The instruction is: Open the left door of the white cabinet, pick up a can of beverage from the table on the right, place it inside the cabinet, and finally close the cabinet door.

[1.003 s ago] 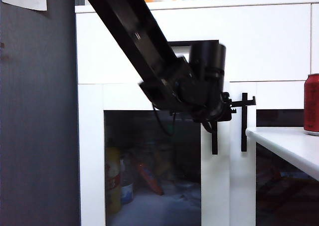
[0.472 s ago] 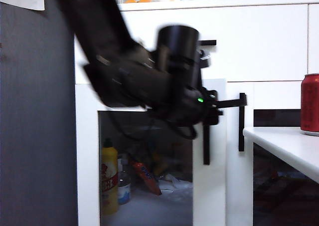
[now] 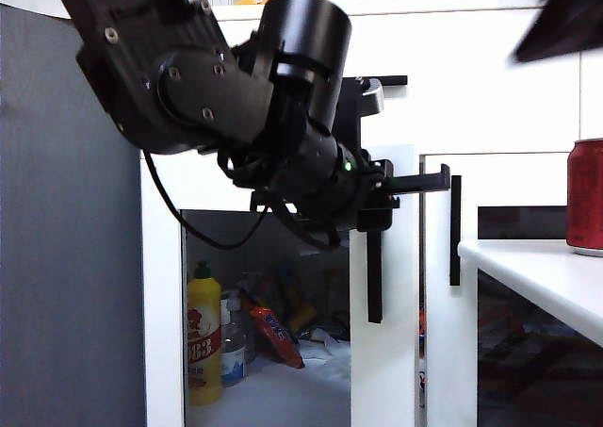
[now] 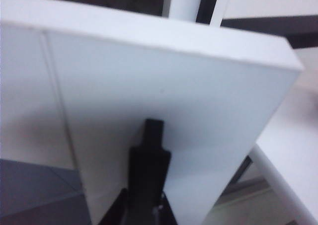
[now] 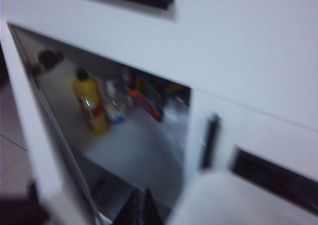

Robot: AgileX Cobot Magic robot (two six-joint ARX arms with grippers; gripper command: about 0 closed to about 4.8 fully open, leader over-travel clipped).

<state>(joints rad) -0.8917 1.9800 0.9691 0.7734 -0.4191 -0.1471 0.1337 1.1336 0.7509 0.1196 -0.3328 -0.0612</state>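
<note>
Left end effector (image 3: 415, 184) grips left door (image 3: 386, 352); right end effector (image 5: 139, 205) closed.

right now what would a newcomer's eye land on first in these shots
The big black left arm fills the exterior view's upper left, its left gripper shut on the black handle of the left door, which stands ajar. Inside the white cabinet stands a yellow bottle; the red can of beverage waits on the table at right.

We find the left door (image 3: 384, 286) swung out from the white cabinet (image 3: 490, 78) (bottles stand inside). The can of beverage (image 3: 586, 197) stands on the table (image 3: 537, 276), right of the doors.
</note>
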